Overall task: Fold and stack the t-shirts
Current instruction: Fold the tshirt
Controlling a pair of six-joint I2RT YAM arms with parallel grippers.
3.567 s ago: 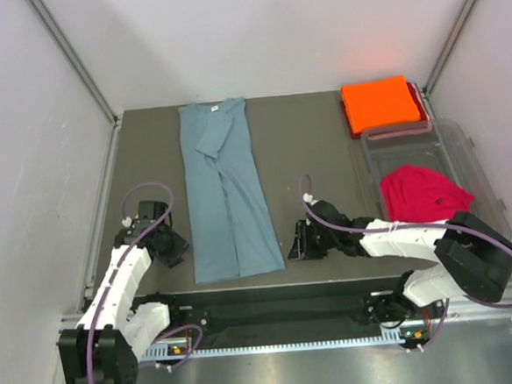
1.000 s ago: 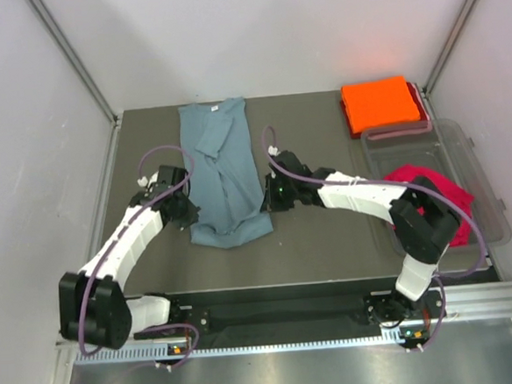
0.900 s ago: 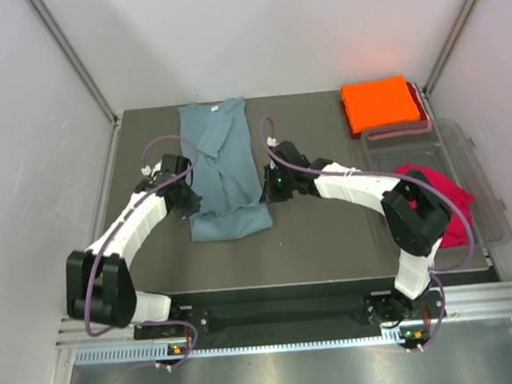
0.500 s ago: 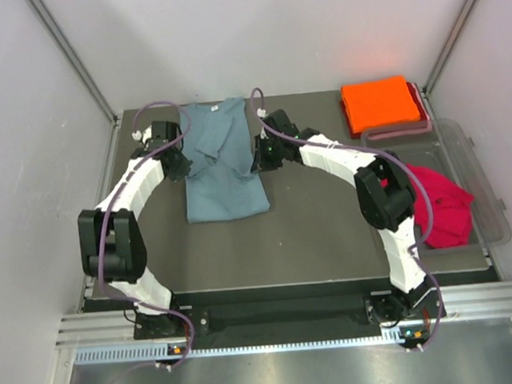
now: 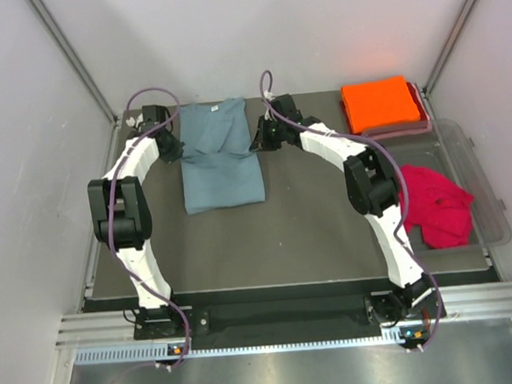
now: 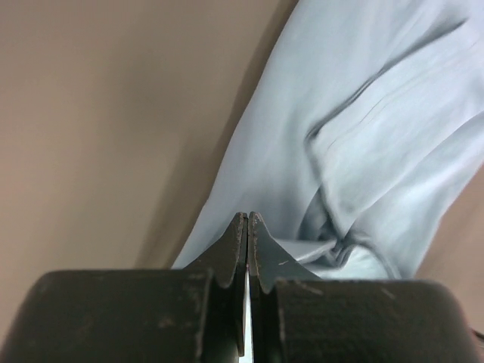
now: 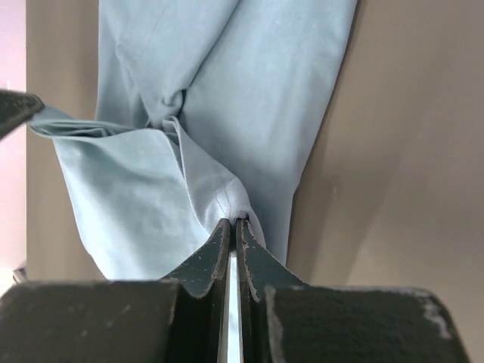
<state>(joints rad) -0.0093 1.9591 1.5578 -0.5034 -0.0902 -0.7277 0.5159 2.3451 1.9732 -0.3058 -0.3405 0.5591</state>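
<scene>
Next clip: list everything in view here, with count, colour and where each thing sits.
grey-blue cotton t-shirt: one, dusty grey-blue, partly folded, far left-centre of the table
bright orange folded t-shirt: one, orange, far right corner
crimson red crumpled t-shirt: one, red, inside the tub
clear plastic tub: one, transparent, right side
table: one, dark grey-brown
left gripper: one, black, shut on the grey-blue shirt's left edge
right gripper: one, black, shut on its right edge

Grey-blue tee (image 5: pixel 221 164) doubled over on itself, far left-centre, far edge flat, held edge across the middle raised. Orange tee (image 5: pixel 377 103) folded square, far right. Crimson tee (image 5: pixel 433 204) crumpled, right side.
</scene>
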